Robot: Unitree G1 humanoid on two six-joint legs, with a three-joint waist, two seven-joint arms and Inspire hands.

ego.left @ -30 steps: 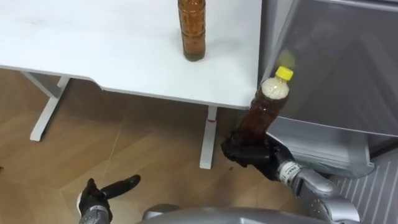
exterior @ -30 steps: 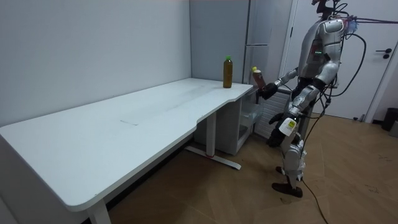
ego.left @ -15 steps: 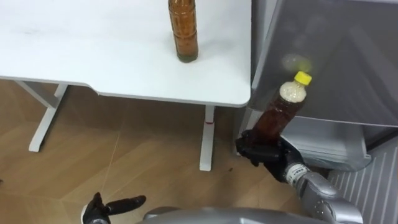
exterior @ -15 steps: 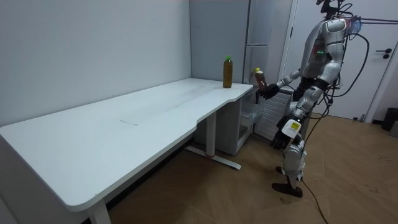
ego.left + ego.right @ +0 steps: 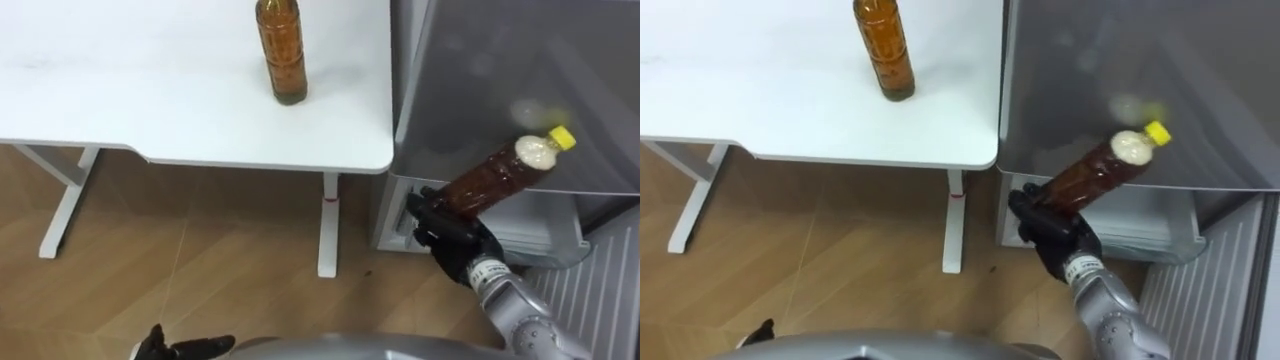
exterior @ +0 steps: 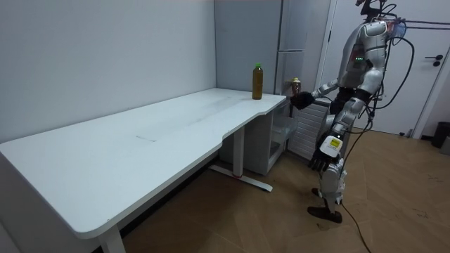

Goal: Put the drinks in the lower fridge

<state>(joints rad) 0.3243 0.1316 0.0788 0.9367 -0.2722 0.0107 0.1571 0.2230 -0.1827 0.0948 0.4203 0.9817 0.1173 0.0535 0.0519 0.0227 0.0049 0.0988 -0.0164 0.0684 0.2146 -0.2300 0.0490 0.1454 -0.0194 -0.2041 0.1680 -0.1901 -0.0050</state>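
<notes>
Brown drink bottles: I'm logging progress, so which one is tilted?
The yellow-capped brown bottle gripped in the right hand, before the grey fridge; the other brown bottle stands upright on the white table.

Yellow-capped bottle [image 5: 498,179] tilted, second bottle [image 5: 281,52] upright on table [image 5: 120,95]

A long white bench [image 6: 126,140] runs from 7 to 1 o'clock, with a pale wall [image 6: 105,49] behind and a wooden floor [image 6: 267,225] below.

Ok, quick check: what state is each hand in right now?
Left hand: open, holding nothing.
Right hand: closed round the tilted yellow-capped bottle.
</notes>
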